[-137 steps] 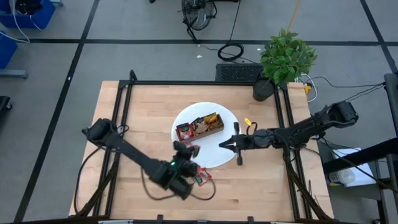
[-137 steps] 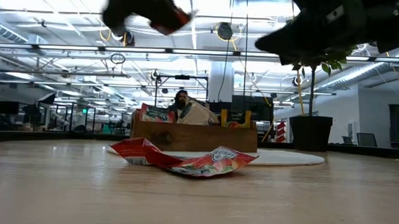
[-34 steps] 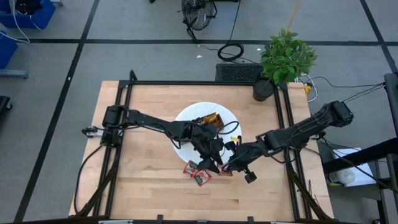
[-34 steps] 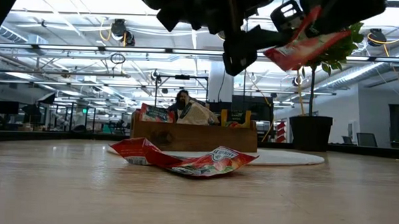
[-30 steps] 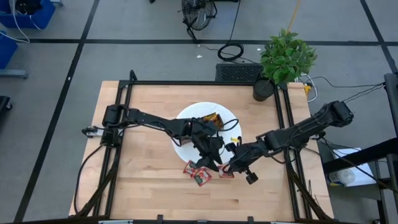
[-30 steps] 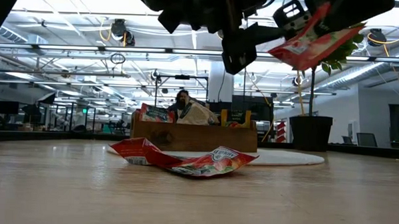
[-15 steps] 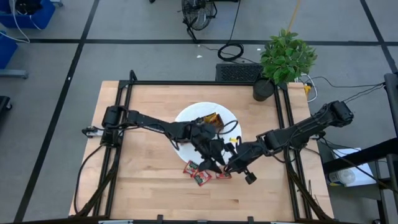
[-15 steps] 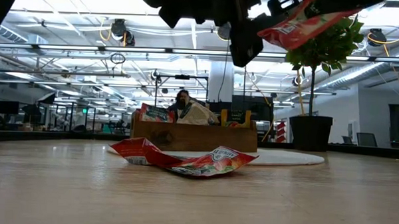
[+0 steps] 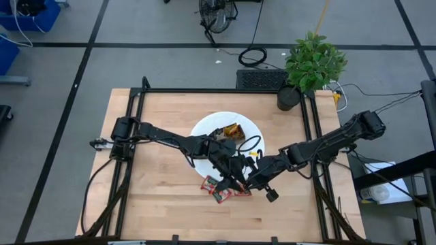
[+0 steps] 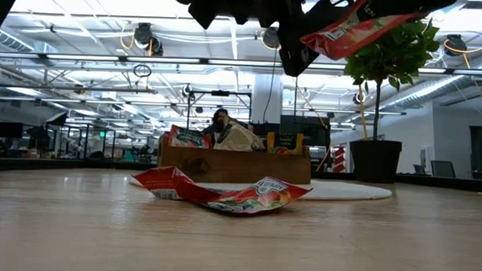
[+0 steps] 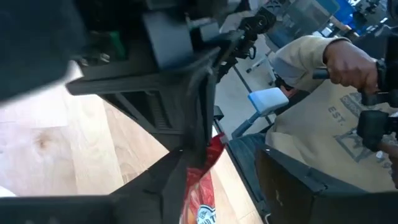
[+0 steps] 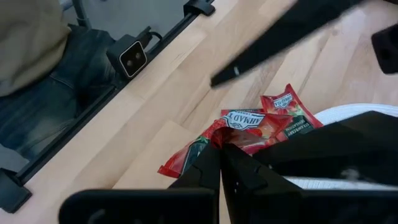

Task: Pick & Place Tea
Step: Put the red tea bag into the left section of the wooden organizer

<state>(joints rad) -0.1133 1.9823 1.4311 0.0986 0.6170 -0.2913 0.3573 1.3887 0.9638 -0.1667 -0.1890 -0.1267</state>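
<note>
Grippers have drawn together since a second ago: right gripper [image 9: 246,184], clamped on one red tea sachet [image 10: 349,31] above the surface [image 9: 163,122], meets left gripper [image 9: 240,178], fingers narrowing around it. Two sachets [image 9: 216,189] lie below, near the plate [image 9: 204,129].

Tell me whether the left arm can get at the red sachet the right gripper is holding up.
Probably yes. The right gripper is shut on the red sachet, held above the table, and the left gripper is right beside it with nothing between them; whether its fingers already touch the sachet is unclear.
</note>
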